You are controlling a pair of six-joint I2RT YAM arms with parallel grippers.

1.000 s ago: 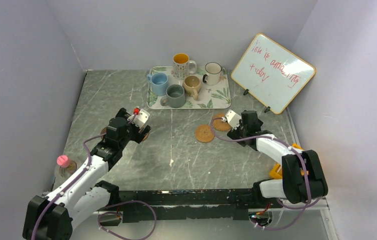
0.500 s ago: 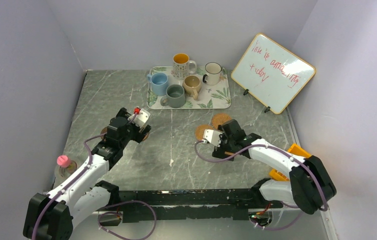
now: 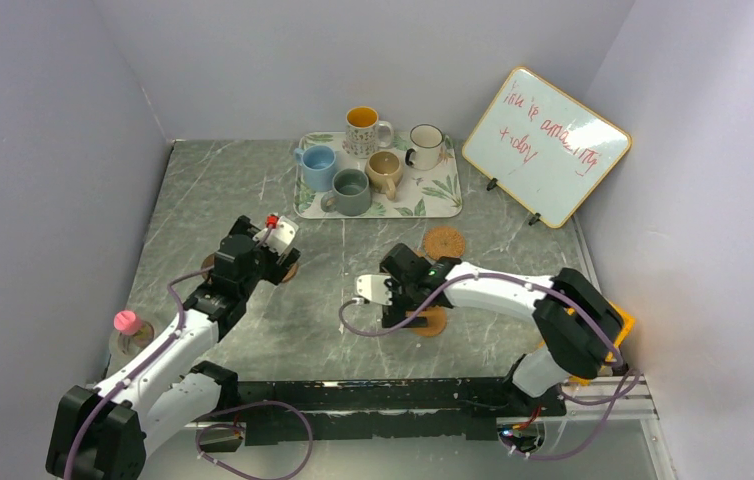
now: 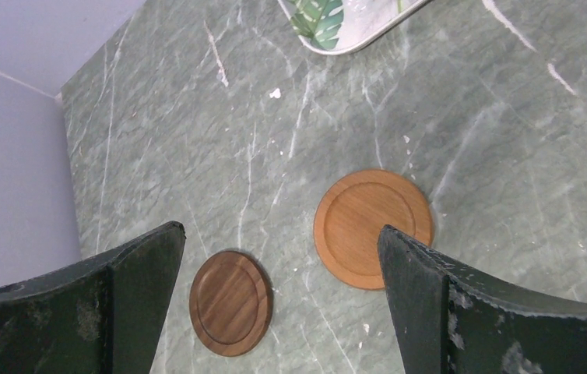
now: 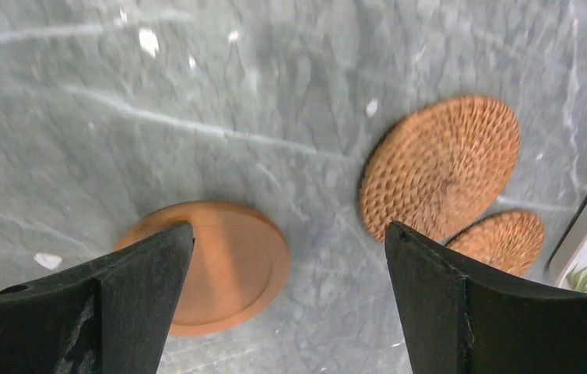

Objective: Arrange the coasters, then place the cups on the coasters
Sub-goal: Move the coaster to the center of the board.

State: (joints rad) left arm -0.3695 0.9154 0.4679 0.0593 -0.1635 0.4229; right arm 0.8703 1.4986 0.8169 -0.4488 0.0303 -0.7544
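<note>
Five cups stand on the leaf-print tray [image 3: 443, 198] at the back: light blue [image 3: 318, 160], grey-green [image 3: 351, 190], tan [image 3: 385, 170], white with a dark rim [image 3: 425, 145], and patterned with an orange inside [image 3: 363, 128]. My left gripper [image 4: 280, 230] hangs open above a dark wooden coaster [image 4: 230, 302] and a smooth orange coaster [image 4: 372, 227]. My right gripper [image 5: 289, 227] is open and low at mid-table. Its left finger covers the edge of a smooth orange coaster [image 5: 220, 265]. Two woven coasters [image 5: 440, 167] [image 5: 500, 241] lie beyond it. From above, one woven coaster [image 3: 443, 242] shows; the arm hides the other.
A whiteboard [image 3: 545, 145] leans at the back right. A bottle with a pink cap [image 3: 128, 325] stands at the near left edge. An orange object [image 3: 621, 325] sits behind the right arm's elbow. Pale lavender walls close in on three sides.
My right arm has swung left and toward the near edge, away from the woven coasters. A smooth coaster now shows beside its gripper. The left arm has not moved.
</note>
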